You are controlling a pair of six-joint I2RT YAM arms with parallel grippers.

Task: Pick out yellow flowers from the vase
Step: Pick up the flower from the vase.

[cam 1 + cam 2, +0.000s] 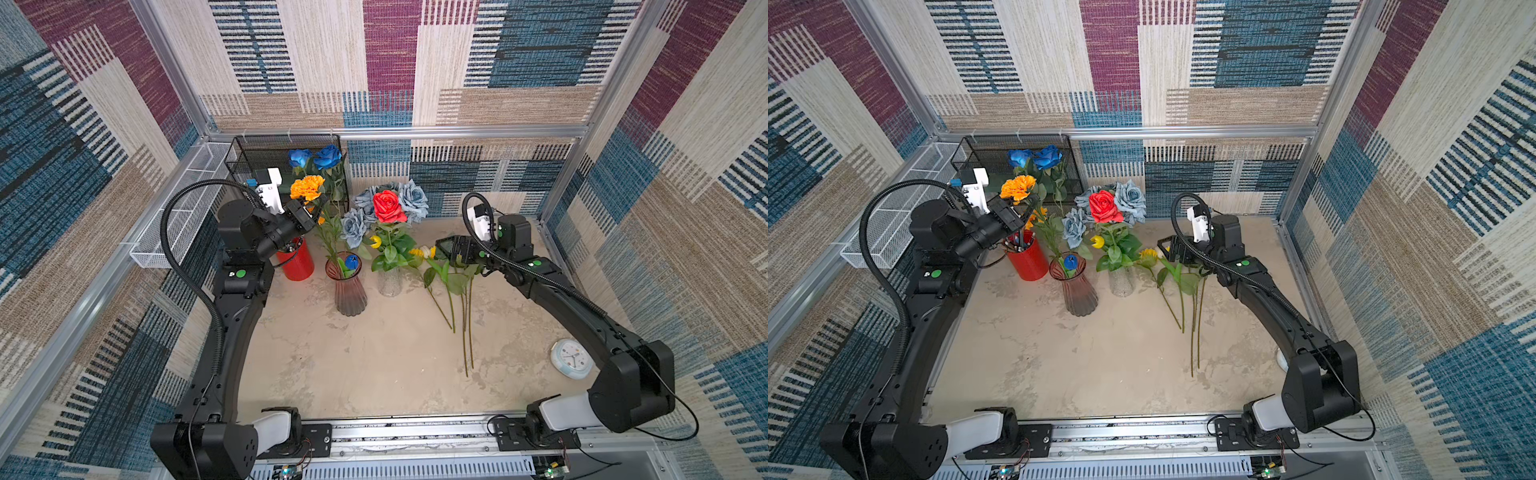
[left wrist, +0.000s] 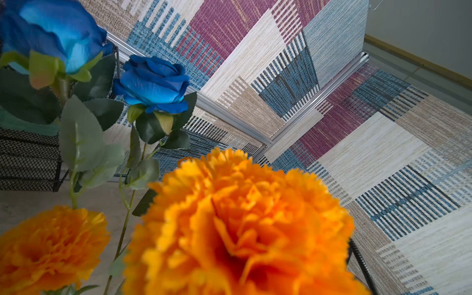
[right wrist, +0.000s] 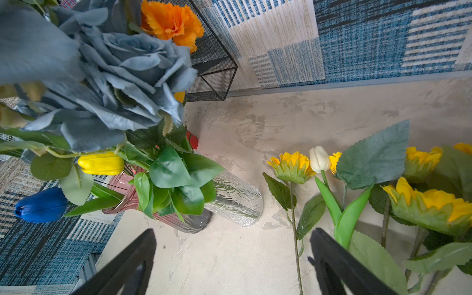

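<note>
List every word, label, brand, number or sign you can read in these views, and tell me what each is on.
No text is legible in any view.
clock: the dial has numerals, but they are too small to read.
white mount on the left wrist: small dark marks, blurred.
left arm: a small white mark beside a green dot, unreadable.
The vases, flowers and walls show no lettering.

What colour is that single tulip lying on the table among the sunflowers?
Creamy white. The long-stemmed artificial tulip shows best in the right wrist view.
</note>
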